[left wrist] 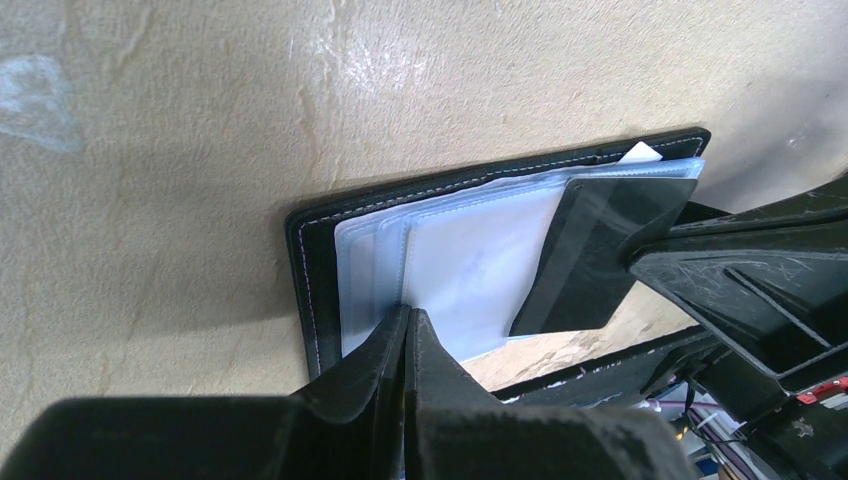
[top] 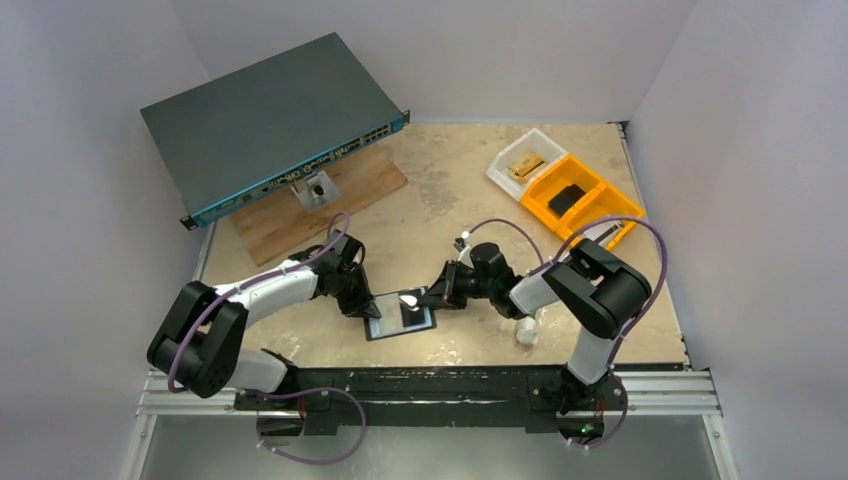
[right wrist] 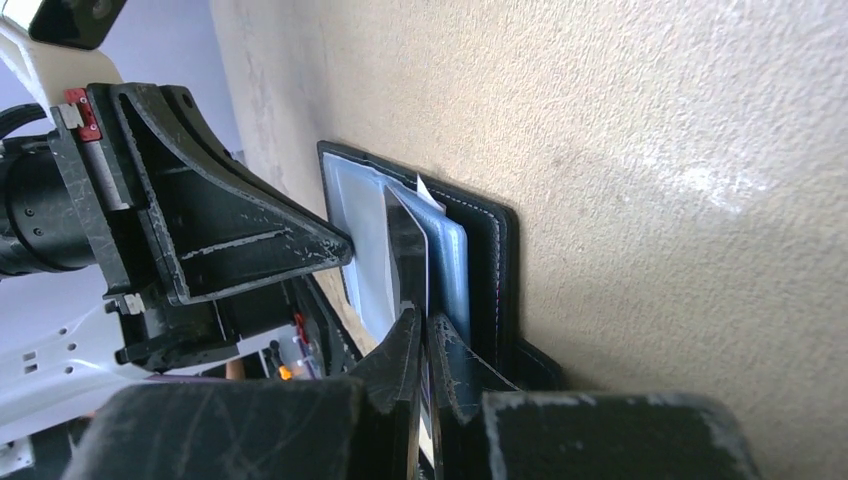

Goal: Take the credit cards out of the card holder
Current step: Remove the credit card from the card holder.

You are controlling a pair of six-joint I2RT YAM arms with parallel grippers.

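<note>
The open black card holder [left wrist: 310, 260] lies flat on the tan table [top: 440, 210] near its front edge (open tabletop behind it). The left gripper [left wrist: 408, 325] pinches the holder's left edge, fully closed. The right gripper [right wrist: 422, 328] clamps a credit card [left wrist: 590, 250] tilted up at the holder's right edge.

The left claw [left wrist: 408, 320] seemingly hides part of the card holder [left wrist: 303, 270].

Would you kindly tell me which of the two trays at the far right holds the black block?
The orange tray, nearer the arms; the white tray beside it holds a tan piece.
</note>
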